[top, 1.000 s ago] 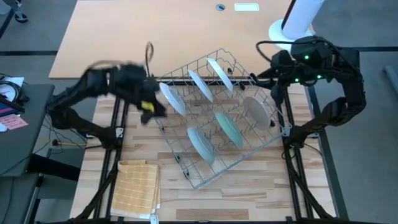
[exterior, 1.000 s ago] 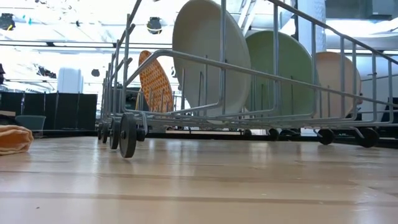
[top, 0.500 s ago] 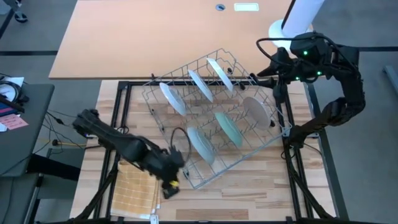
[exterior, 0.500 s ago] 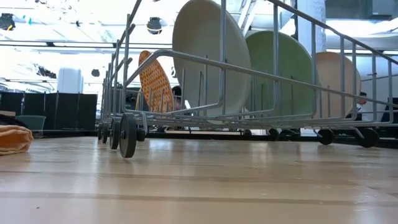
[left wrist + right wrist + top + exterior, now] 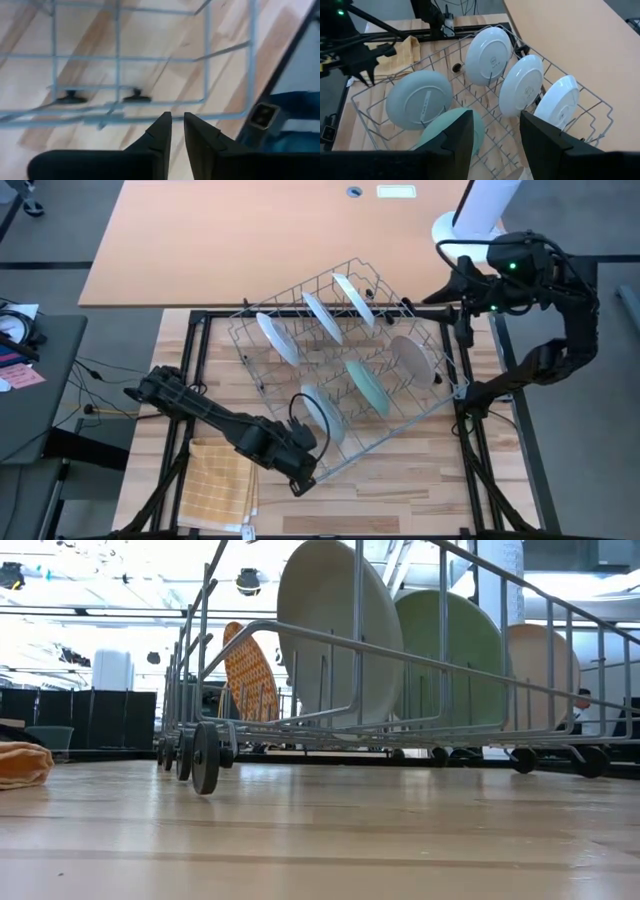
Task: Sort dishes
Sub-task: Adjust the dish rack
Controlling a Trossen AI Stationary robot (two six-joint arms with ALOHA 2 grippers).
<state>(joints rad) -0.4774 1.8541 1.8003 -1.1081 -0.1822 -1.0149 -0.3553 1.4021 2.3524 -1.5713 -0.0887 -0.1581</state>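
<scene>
Plates [image 5: 350, 355] upright in wire rack [image 5: 300, 455], white, teal, beige, orange-patterned

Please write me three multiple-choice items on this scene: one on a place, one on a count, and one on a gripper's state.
1. Where does the yellow checked cloth lie?
A. inside the rack
B. on the table beside the rack's near corner
C. on a plate

2. How many plates stand in the wire rack?
A. three
B. six
C. nine

3. How are the left gripper's fingers?
A. nearly shut, holding nothing
B. clamped on a plate
C. spread wide around the cloth

Answers:
1 B, the high view shows it flat on the wood, outside the rack.
2 B, six can be counted there.
3 A, the left wrist view shows only a narrow empty gap, with the rack's edge beyond.
</scene>
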